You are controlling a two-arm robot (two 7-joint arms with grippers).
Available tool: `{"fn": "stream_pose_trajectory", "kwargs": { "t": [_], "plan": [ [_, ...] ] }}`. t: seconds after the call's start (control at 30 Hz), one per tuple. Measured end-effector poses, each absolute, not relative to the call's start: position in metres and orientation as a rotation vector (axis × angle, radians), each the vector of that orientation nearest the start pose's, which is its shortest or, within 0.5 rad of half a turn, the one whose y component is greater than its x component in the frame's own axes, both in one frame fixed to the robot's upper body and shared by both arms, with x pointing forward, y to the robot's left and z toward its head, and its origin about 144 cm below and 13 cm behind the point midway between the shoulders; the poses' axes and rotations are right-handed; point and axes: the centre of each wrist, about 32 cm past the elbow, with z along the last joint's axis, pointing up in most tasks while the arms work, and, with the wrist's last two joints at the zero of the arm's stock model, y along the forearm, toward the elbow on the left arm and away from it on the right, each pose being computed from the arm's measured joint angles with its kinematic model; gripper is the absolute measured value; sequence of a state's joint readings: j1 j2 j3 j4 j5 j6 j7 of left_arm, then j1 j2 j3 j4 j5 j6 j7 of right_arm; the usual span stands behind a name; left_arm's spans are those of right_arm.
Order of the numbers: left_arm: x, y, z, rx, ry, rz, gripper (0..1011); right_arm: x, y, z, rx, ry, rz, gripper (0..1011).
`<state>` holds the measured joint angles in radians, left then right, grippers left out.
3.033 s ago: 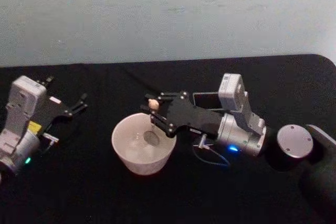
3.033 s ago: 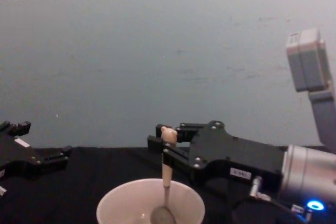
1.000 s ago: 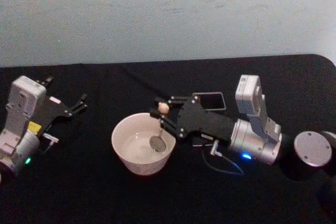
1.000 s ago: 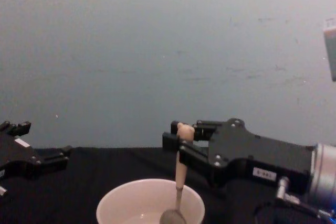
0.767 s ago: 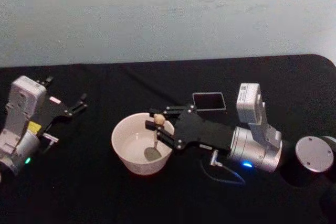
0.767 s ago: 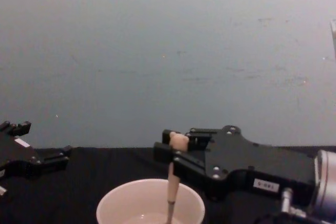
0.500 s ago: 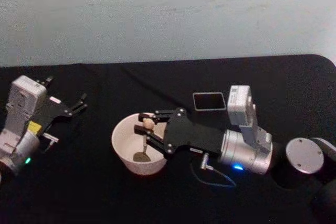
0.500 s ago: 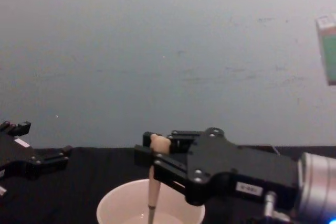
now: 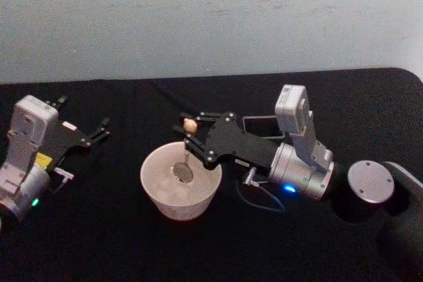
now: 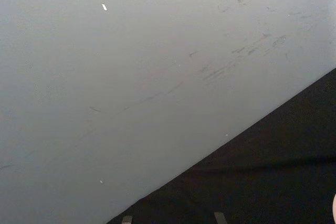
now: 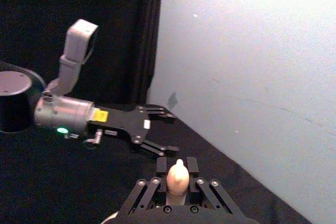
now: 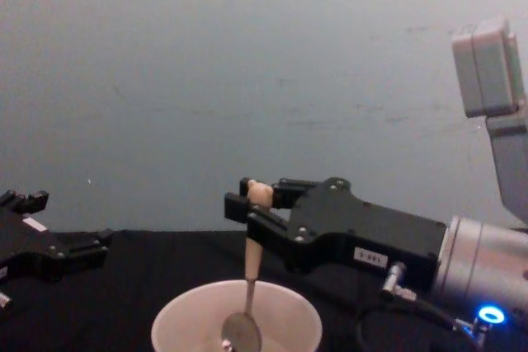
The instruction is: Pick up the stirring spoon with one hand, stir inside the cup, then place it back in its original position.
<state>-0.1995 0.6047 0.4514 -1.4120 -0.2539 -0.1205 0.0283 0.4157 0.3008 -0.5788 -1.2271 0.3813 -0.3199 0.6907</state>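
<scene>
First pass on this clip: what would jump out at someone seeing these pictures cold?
The right gripper stands out at mid-table, shut on the upper handle of a spoon whose metal bowl dips inside the wide cream cup. Just behind the gripper sits a dark square holder. The left gripper rests open at the table's left side.

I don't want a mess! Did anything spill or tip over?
Nothing stands out. The cup sits upright, no spill around it. The right pincer holds the spoon nearly upright, bowl inside the cup. The left pincer is open, off to the side.
</scene>
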Motion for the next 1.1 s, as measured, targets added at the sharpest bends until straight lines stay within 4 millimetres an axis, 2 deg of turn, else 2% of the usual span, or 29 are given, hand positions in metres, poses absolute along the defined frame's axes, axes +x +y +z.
{"fn": "stream_pose_trajectory", "kwargs": {
  "t": [0.63,0.9,1.1],
  "plan": [
    [0.489,0.310,1.140,0.304,-0.285,1.248,1001,0.539,-0.203,1.148,0.036,-0.232,-0.466,214],
    [0.489,0.310,1.140,0.305,-0.285,1.248,1001,0.527,-0.214,1.150,0.029,-0.231,-0.421,214],
    [0.489,0.310,1.140,0.304,-0.285,1.248,1001,0.517,-0.213,1.149,0.027,-0.219,-0.369,214]
  ]
}}
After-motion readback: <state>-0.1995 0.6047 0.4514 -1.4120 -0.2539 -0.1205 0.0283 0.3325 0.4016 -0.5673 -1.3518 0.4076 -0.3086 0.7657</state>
